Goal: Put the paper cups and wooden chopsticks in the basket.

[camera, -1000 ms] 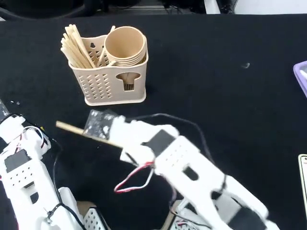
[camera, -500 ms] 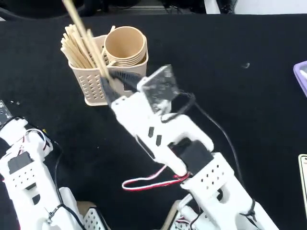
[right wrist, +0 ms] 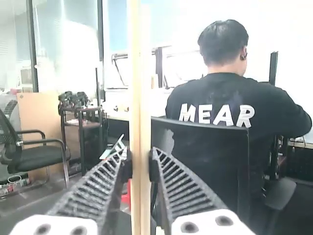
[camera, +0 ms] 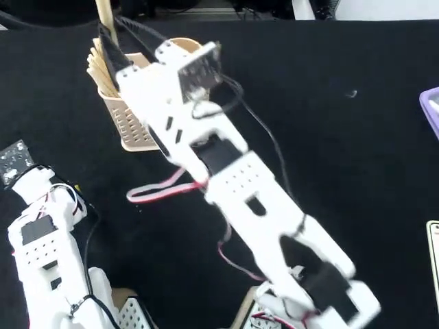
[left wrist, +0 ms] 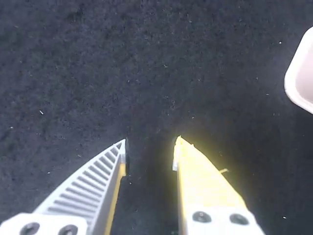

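Overhead, basket [camera: 132,127] beneath held chopsticks [camera: 103,17]

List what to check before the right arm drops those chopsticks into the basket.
1. Grip: the right gripper has its fingers pressed on two chopsticks from both sides. Ok.
2. Tilt: the chopsticks stand near upright in the right wrist view. Ok.
3. Lower ends over the basket: the arm hides them in the high view. Cannot tell.
4. Room beside the bundle of chopsticks already in the basket: mostly covered by the arm. Cannot tell.
5. Left gripper out of the way: open over bare table, away from the basket. Ok.
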You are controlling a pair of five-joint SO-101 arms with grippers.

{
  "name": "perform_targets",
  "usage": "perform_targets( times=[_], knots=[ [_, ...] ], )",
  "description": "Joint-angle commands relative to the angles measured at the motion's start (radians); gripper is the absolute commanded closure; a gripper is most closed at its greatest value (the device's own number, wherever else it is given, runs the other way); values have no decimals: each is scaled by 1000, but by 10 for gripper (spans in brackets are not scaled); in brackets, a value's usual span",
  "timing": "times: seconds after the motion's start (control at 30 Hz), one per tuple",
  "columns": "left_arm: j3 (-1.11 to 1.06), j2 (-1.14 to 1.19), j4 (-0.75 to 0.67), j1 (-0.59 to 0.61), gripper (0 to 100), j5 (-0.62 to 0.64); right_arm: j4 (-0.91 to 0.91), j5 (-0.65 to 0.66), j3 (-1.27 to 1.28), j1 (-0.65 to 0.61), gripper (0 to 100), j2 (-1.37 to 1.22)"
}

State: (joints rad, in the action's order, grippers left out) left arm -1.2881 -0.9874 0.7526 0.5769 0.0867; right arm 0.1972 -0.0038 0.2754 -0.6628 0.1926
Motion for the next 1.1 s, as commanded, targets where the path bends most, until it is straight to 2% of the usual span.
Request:
perform_targets(
  times=[0.0,0.17,0.37,0.7,0.9,1.07],
  knots=[
    [8,-20,-17,-15,834,0,28,-5,-165,21,987,-117],
    [8,-20,-17,-12,834,0,29,-5,-220,64,987,-234],
    [12,-20,-17,-8,834,0,28,-5,-165,106,987,-260],
    [13,-20,-17,-5,834,-2,26,-6,85,31,980,-105],
    [13,-20,-17,-5,834,-2,26,-6,128,32,852,-59],
    [13,-20,-17,-5,834,-2,23,-6,131,32,890,30]
  ],
)
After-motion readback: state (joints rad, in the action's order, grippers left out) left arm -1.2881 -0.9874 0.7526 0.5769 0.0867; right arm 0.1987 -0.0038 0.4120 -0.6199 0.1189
